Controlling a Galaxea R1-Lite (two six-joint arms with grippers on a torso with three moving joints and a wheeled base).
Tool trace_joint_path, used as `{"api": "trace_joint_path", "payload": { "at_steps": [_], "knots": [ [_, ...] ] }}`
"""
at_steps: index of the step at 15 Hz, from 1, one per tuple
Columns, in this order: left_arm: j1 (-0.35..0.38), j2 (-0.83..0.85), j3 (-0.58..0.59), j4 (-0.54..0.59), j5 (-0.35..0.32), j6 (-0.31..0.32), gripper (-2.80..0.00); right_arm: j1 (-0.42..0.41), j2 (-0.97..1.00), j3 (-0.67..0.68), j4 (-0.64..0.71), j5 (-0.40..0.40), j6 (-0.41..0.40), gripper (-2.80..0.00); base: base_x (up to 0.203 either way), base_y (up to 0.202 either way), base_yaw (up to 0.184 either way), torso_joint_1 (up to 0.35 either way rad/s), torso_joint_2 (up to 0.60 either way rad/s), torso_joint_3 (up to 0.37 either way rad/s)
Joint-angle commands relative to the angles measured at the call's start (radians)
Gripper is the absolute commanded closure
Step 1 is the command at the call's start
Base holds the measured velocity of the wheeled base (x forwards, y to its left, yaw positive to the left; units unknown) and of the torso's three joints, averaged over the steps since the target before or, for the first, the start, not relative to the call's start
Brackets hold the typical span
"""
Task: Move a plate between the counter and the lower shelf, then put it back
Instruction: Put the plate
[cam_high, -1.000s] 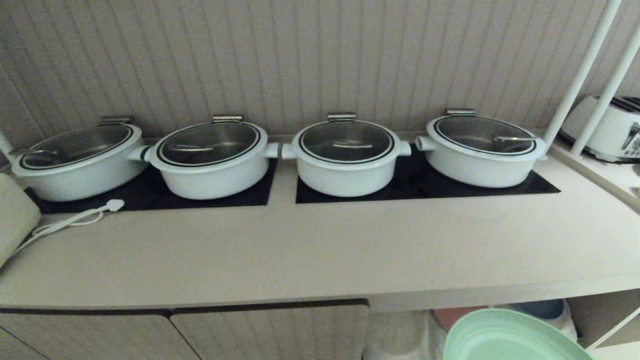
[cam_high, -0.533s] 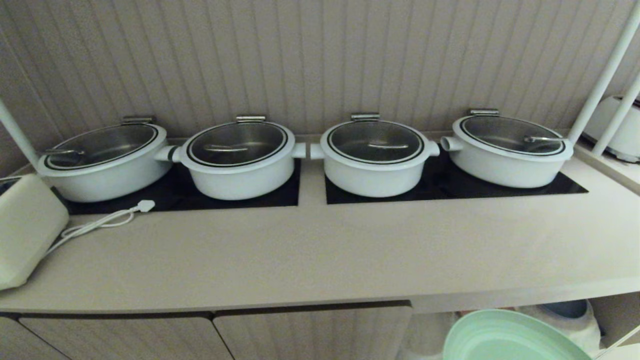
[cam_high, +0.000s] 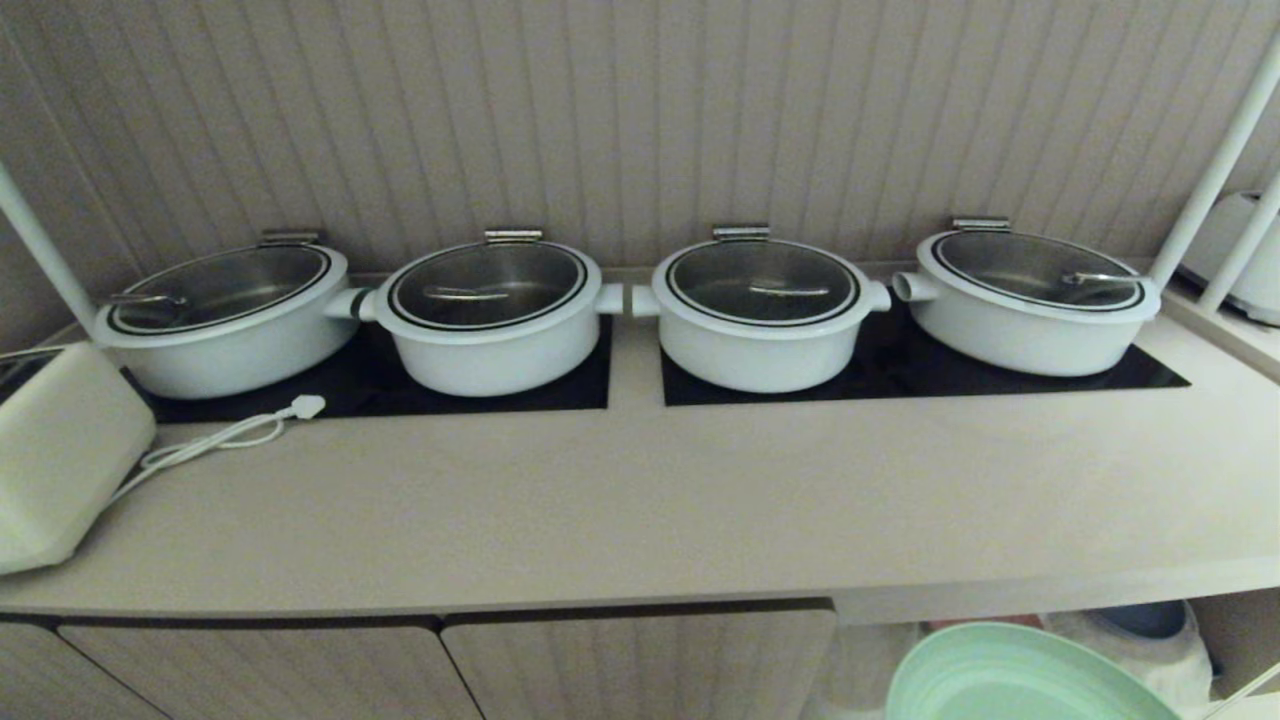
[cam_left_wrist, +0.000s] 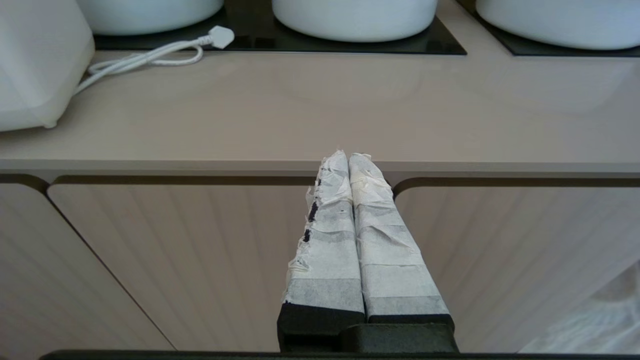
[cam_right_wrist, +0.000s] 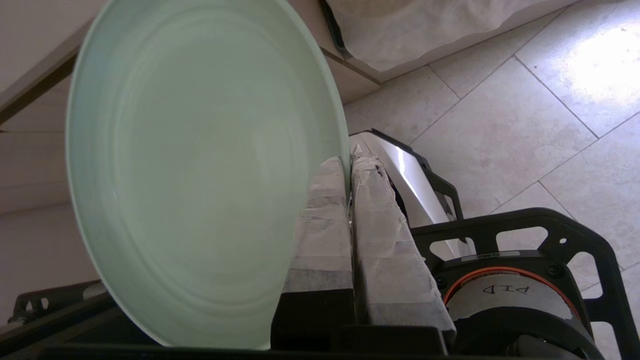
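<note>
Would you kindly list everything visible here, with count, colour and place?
pots: four, white, glass-lidded, on the hob panels
hob panels: two, black, set in the counter
counter: one, beige
appliance: one, white, counter's left end, with a white cable
cupboard doors: beige, below the counter
plate: one, mint green, held clear of the counter
right gripper: shut on the plate's rim
left gripper: shut, empty, before the doors

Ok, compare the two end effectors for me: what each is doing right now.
The right end effector is shut on the rim of the mint-green plate, held above the tiled floor. The left end effector is shut on nothing, parked before the cabinet doors below the counter. Both have white tape-wrapped fingers.
</note>
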Motion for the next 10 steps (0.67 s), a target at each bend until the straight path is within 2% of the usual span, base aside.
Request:
{"api": "trace_joint_path", "payload": {
  "at_steps": [1,10],
  "knots": [
    [0.000,0.000,0.000,0.000,0.000,-0.001,0.00,0.000,0.000,0.000,0.003,-0.001,0.005,0.00,0.000,0.000,0.000,0.000,0.00,0.000],
    [0.000,0.000,0.000,0.000,0.000,-0.001,0.00,0.000,0.003,0.000,0.001,-0.003,0.005,0.00,0.000,0.000,0.000,0.000,0.00,0.000]
  ]
}}
